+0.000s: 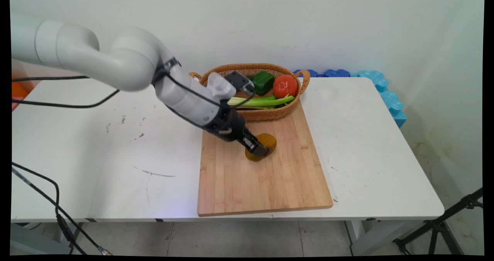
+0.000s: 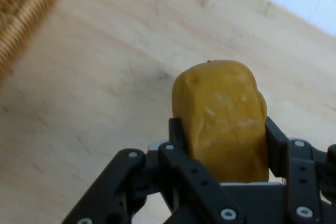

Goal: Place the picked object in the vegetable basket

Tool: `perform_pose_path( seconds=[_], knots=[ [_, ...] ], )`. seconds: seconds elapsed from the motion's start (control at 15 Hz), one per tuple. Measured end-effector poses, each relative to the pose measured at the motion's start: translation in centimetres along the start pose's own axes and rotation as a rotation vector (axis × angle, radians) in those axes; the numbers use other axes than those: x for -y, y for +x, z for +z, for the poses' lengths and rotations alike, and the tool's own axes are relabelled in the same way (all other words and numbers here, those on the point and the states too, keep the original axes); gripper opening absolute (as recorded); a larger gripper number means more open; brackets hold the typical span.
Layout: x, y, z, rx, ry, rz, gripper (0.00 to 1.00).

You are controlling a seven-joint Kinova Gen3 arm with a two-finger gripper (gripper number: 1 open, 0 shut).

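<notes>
The gripper is clenched on the brown potato, low over the cutting board, near the basket.

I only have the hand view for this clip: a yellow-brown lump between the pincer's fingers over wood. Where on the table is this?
Observer: Over a wooden cutting board at the table's middle; the potato is held over the board's far half.
Operator: What is that wicker edge in my corner?
Observer: An oval basket at the board's far end, by the wall.
Operator: Anything in it?
Observer: A green pepper, a tomato and celery stalks.
Operator: Where does the arm come from?
Observer: From the picture's upper left, sloping down so the pincer meets the potato.
</notes>
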Motion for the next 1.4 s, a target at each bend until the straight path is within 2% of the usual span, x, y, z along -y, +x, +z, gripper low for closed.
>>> perform_pose_path(
  seconds=[0.33,0.73,1.0,1.4],
  knots=[
    [1.7,2.9,-3.3,-0.024,-0.003,0.058,0.00],
    [6.0,7.1,-6.4,-0.049,0.039,0.126,0.00],
    [8.9,9.1,-6.9,-0.051,0.066,0.156,0.00],
    [12.0,10.2,-6.4,-0.039,0.094,0.181,0.00]
  ],
)
